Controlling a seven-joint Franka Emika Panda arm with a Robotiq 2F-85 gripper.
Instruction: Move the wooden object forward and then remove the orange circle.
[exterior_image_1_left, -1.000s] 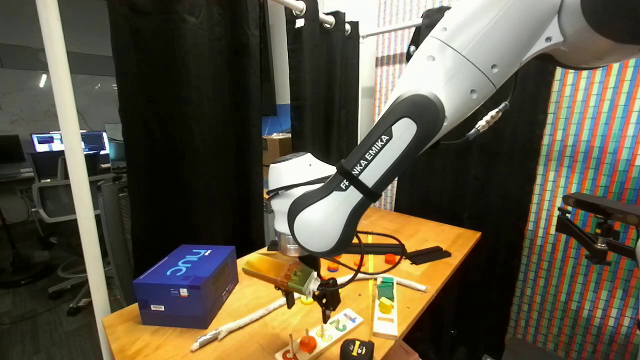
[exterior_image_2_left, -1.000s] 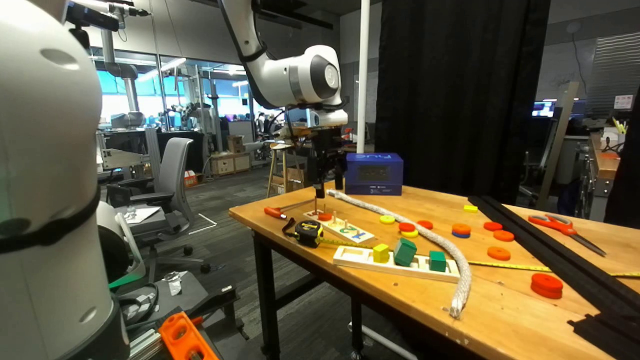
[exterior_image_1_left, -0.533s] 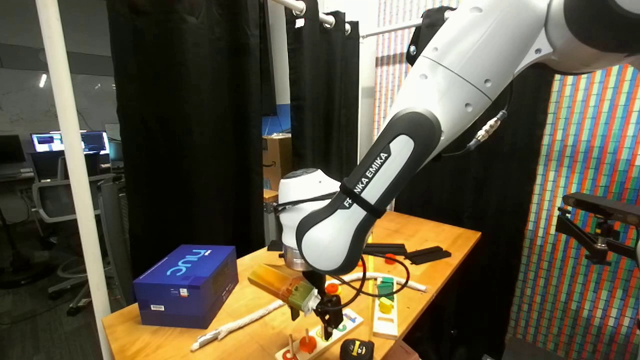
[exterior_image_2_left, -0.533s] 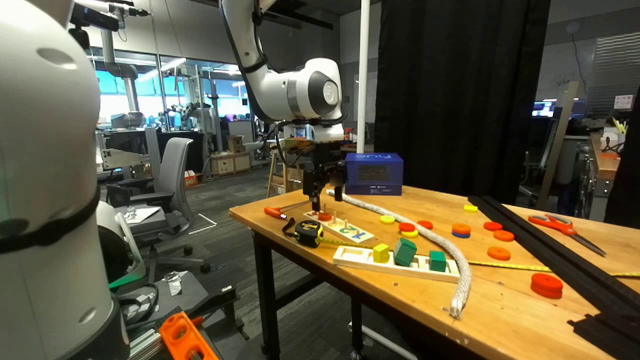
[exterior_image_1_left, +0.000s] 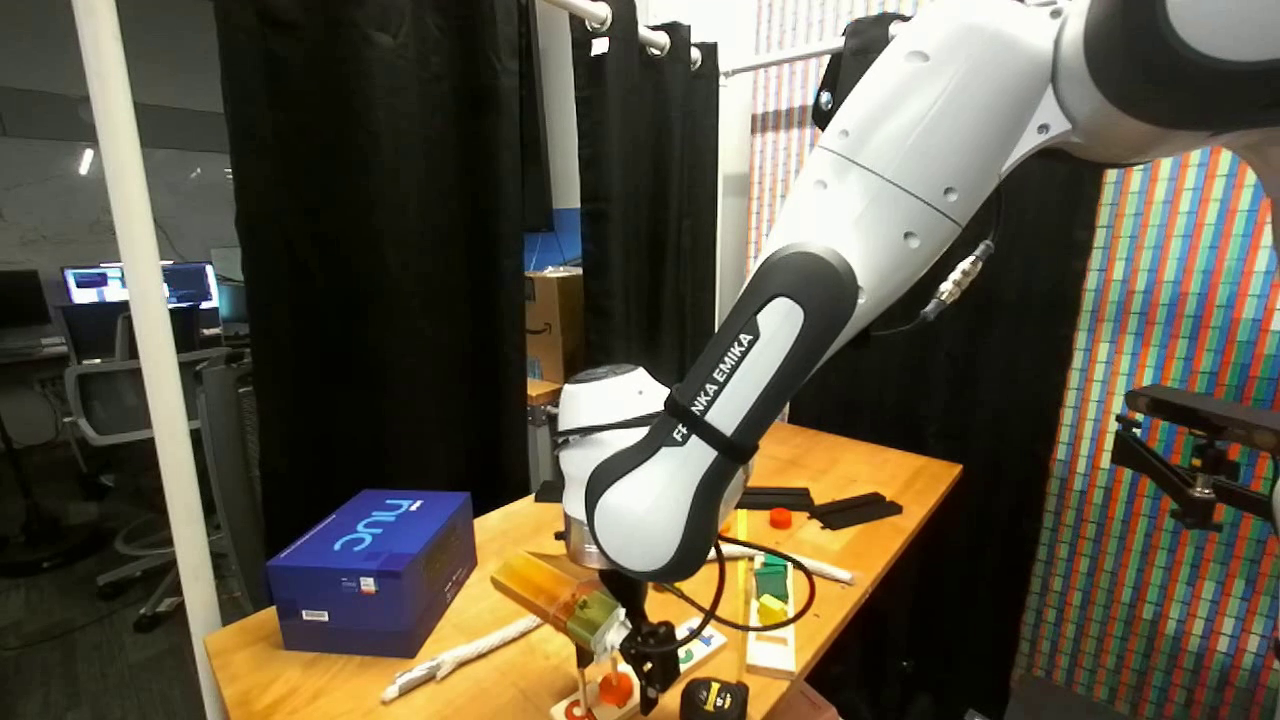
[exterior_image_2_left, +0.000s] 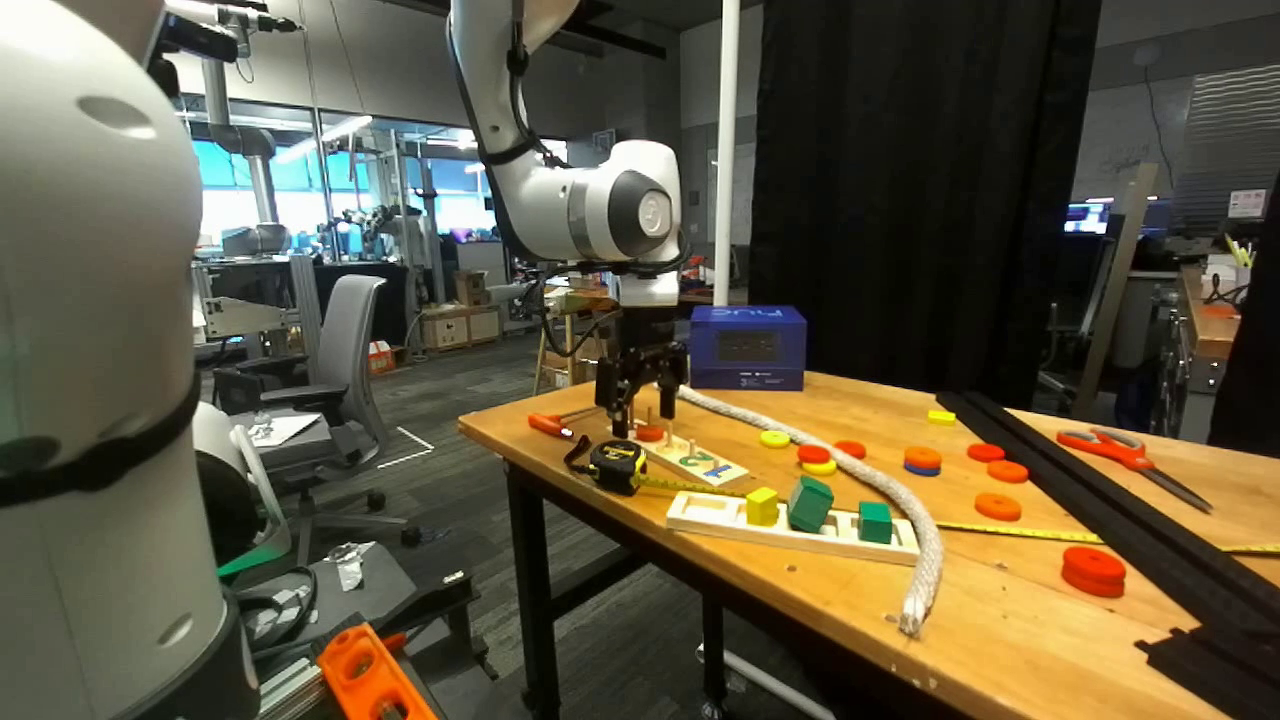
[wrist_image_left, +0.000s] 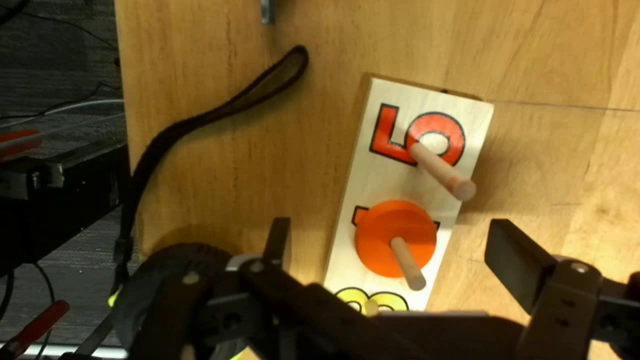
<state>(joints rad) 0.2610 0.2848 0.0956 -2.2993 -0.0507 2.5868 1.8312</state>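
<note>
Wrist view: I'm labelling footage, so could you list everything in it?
wooden board: one, pale, on the table
numerals: three, red, orange, yellow, on the board
pegs: three, pale, on the board
orange circle: one, orange, around the middle peg
table: one, brown, under the board
strap: one, black, left of the board
tape measure: one, black and yellow, lower left, partly hidden
metal tip: one, grey, top edge
clutter: uncounted, mostly dark, left of the table
tool: one, black, bottom, open

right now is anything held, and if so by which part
Nothing is held; the wrist view shows the tool open, gaps either side of the orange circle.
</note>
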